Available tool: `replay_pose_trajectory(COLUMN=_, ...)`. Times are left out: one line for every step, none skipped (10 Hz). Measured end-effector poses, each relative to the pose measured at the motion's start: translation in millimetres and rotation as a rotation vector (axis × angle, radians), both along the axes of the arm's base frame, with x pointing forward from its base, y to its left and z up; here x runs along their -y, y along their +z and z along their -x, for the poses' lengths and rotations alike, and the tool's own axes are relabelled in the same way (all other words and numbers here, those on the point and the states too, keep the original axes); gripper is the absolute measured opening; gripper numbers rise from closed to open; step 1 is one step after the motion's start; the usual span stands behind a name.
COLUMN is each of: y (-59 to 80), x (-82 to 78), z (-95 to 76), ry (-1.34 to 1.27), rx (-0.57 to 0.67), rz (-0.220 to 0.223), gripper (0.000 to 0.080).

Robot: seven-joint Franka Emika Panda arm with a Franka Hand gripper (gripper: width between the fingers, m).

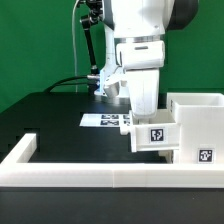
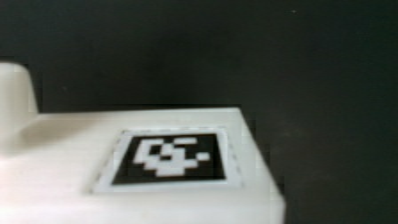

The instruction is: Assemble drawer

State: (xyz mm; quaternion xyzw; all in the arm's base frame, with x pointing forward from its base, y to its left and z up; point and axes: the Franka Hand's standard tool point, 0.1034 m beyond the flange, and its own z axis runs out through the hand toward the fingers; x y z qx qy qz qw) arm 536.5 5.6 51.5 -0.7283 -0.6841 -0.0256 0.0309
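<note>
Right now the arm (image 1: 140, 30) stands over the black table (image 1: 50, 115), its white wrist reaching straight down toward the middle of the scene. At its lower end the gripper (image 1: 145, 112) drops into a small white tray (image 1: 155, 135), which sits at the exterior view's centre-right with 1 square black-and-white tag (image 1: 156, 136) on its near face. Whether the fingers are apart or closed on the tray I cannot tell, because the tray wall and the wrist body cover the tips in the exterior view.

Touching the tray on the exterior view's right is the housing (image 1: 197, 125), a taller open white box with 1 tag (image 1: 206, 155) low on its near face. Both stand just behind the border wall (image 1: 90, 178), a long low white strip running along the near side and turning away at the exterior view's left end.

Farther back, flat on the table, lies the marker board (image 1: 104, 120), partly hidden by the gripper. A black cable (image 1: 62, 86) trails across the far side in front of the green backdrop (image 1: 40, 45).

The wrist view is blurred. It shows a white block with 1 tag (image 2: 171, 158) on its flat face against the dark table (image 2: 267, 50), and a rounded white shape (image 2: 15, 95) at the picture's edge that I cannot identify.
</note>
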Motion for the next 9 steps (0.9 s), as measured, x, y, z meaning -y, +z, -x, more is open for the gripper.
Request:
replay_pose_trajectory(y=-0.1, x=0.1, z=0.0, ry=0.000, rx=0.000, rz=0.000, gripper=0.0044)
replay_pose_trajectory(y=-0.1, x=-0.2, z=-0.2, ry=0.000, rx=0.000, rz=0.000, gripper=0.0044)
replay_pose_trajectory(y=0.2, x=-2.6, z=-1.6, ry=0.002, rx=0.002, rz=0.000, gripper=0.0044)
replay_pose_trajectory(y=0.8, x=-6.6, z=-3.5, ry=0.005, rx=0.005, rz=-0.001, gripper=0.0044)
replay_pose_trajectory(y=1.2, x=-8.2, z=-4.1, ry=-0.002, rx=0.005, rz=0.000, gripper=0.0044)
replay_pose_trajectory(y=1.5, x=-9.8, z=-4.7, ry=-0.006, rx=0.006, rz=0.000, gripper=0.0044)
replay_pose_trajectory(y=1.8, x=-11.1, z=-5.2, ry=-0.009, rx=0.006, rz=0.001, gripper=0.0044)
replay_pose_trajectory(y=1.9, x=-12.6, z=-5.5, ry=-0.004, rx=0.008, rz=0.003, gripper=0.0044)
replay_pose_trajectory(y=1.9, x=-12.7, z=-6.1, ry=0.002, rx=0.015, rz=0.008, gripper=0.0044)
